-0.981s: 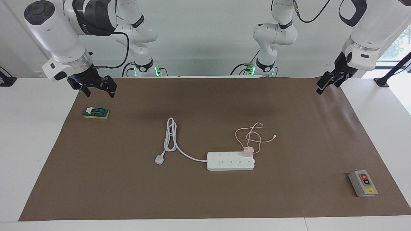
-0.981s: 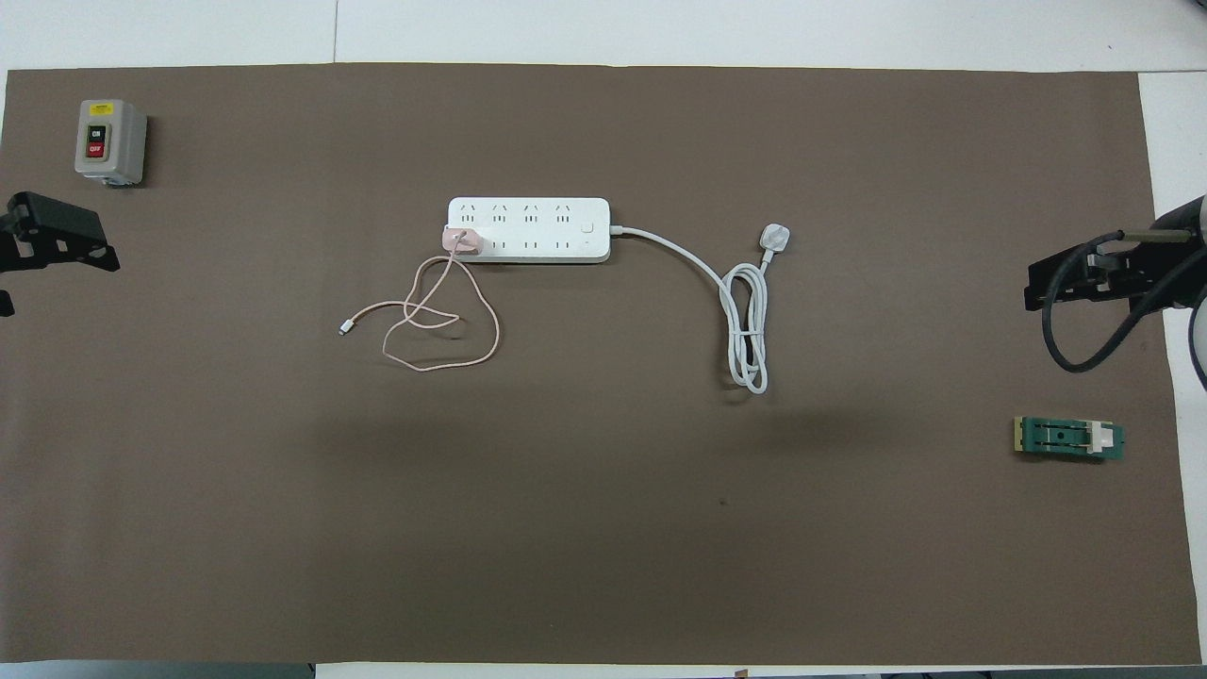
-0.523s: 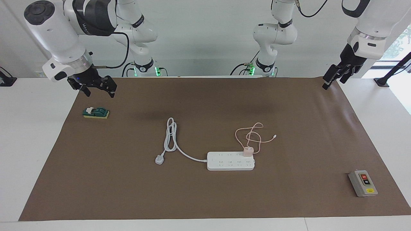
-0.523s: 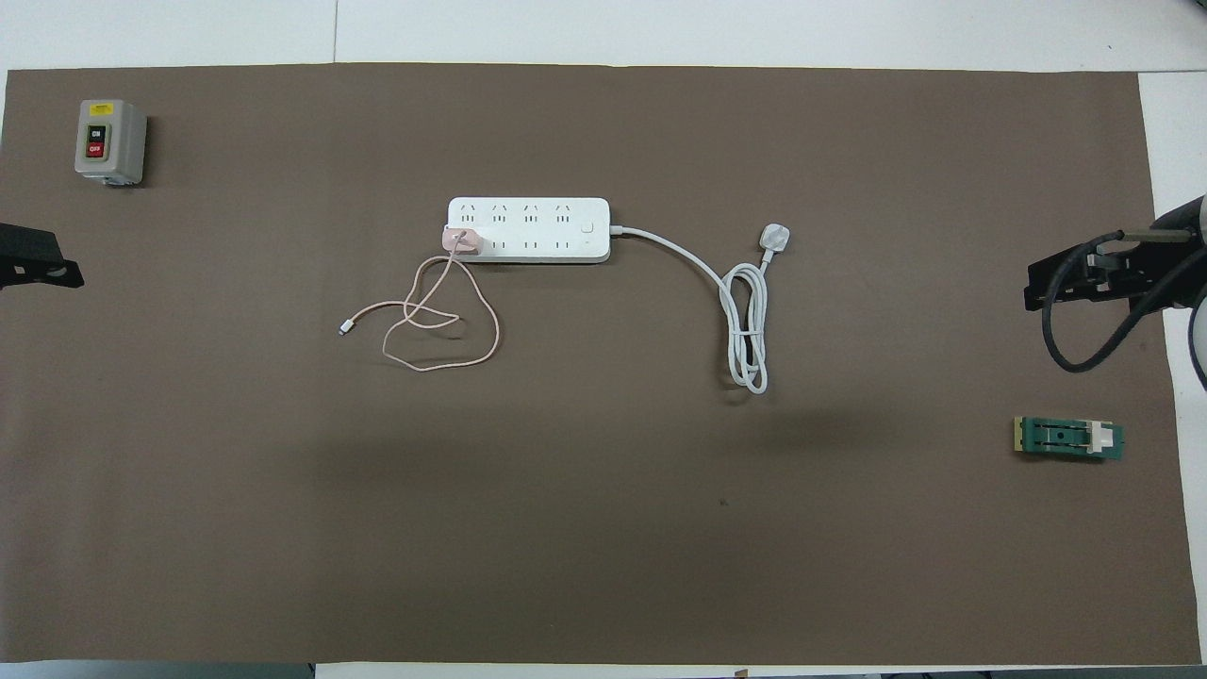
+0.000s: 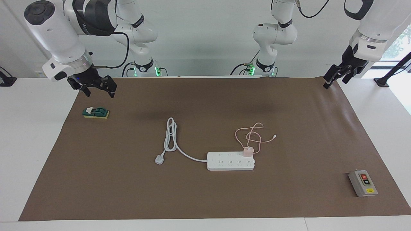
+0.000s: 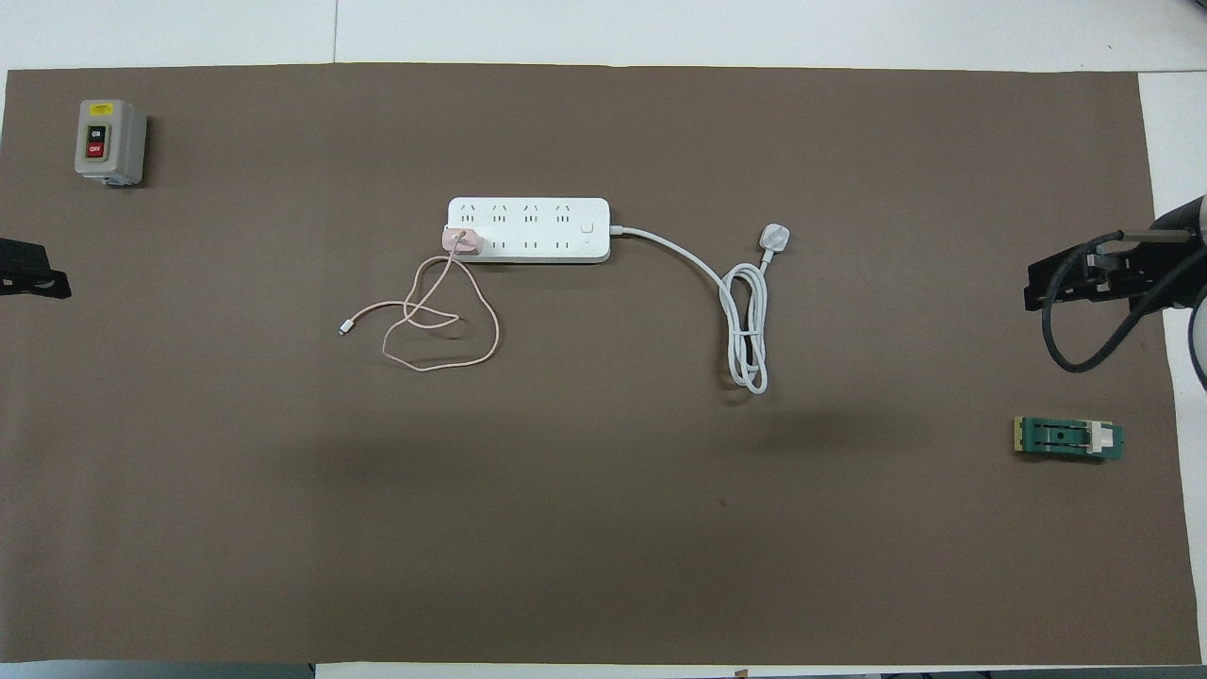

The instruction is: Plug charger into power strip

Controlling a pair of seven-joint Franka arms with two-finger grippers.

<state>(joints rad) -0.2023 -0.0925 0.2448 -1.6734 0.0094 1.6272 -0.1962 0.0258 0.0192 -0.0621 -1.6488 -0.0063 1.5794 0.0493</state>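
My left hand (image 5: 334, 75) hangs open and empty over the brown mat's (image 5: 205, 192) edge at my left end, withdrawn higher and outward since 1 second ago. My right hand (image 5: 96, 86) waits open above the green switch block (image 5: 95, 112), unmoved. The charger (image 5: 248, 151) sits plugged into the power strip's (image 5: 230, 164) end socket at mid-tabletop, cable looped nearer me. The grey box (image 6: 109, 141) reads ON and OFF.
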